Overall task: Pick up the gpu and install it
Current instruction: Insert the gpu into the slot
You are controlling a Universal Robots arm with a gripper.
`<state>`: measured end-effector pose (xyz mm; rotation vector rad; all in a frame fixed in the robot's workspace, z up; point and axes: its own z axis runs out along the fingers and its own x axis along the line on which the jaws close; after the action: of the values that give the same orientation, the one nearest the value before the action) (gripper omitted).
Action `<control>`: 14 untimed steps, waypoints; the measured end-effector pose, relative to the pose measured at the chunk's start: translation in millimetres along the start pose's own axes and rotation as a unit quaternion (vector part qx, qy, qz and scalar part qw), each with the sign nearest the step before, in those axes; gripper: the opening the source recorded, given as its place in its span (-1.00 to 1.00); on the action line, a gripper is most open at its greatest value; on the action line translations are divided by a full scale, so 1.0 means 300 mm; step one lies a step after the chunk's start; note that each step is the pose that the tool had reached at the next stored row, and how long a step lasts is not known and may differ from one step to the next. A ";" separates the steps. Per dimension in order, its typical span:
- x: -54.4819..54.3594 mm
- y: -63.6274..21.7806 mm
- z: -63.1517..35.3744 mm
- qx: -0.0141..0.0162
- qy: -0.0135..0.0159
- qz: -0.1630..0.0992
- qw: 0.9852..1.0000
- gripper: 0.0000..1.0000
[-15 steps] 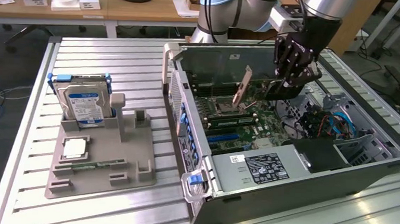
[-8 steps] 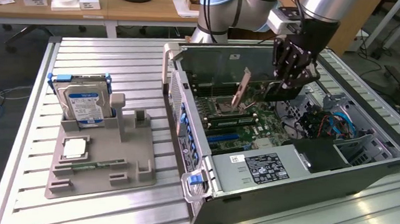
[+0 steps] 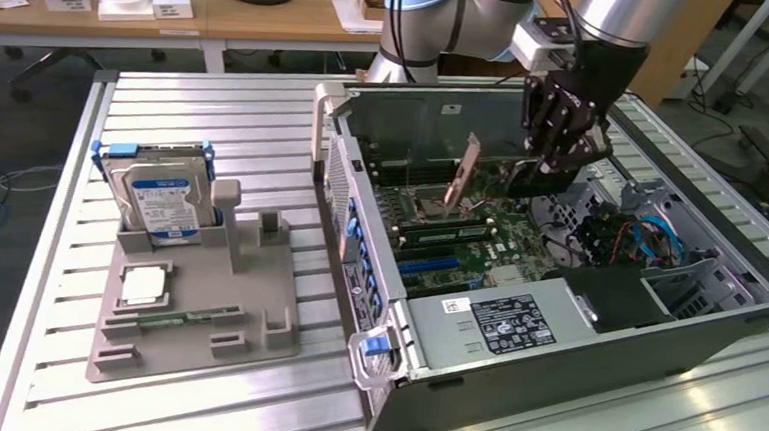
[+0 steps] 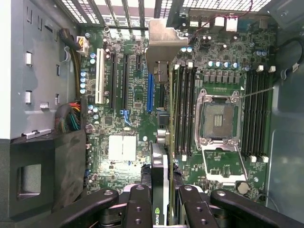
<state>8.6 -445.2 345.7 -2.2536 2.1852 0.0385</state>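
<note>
**Graphics card held over the open case, not yet seated**

The graphics card (image 4: 159,166) hangs edge-on inside the computer case (image 3: 549,371), above the motherboard (image 4: 123,118). In the upper right of the exterior view it appears as a thin dark plate reaching out from the gripper (image 3: 556,151) toward the exterior view's left, ending in a pale, tilted bracket. The gripper's fingers (image 4: 137,204) are pinched on the card from both flat sides, near the end opposite the bracket, so most of its length sticks out beyond the grip. In the wrist view the card's edge runs close alongside the long blue slot (image 4: 150,92), between that slot and the memory slots (image 4: 183,109). I cannot tell whether it is truly in line with the slot.

What could go wrong, as I judge it:
- Held at one end, the card may swing or sag in the fingers, and the tilt of the bracket hints at this.
- If it comes down beside the slot, its contacts could hit the board or the memory latches.
- The bracket may catch on the case's rear wall.

Well apart, on the exterior view's left, a grey tray (image 3: 206,305) carries a hard drive (image 3: 161,202) standing upright
</note>
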 end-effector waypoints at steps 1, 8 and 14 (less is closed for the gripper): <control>0.001 0.000 0.000 0.000 0.000 0.000 1.000 -0.47; 0.011 0.001 0.003 0.000 0.000 0.000 1.000 -0.47; 0.011 0.004 0.014 0.000 0.000 0.000 1.000 -0.47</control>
<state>7.4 -448.5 341.6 -2.2538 2.1850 0.0375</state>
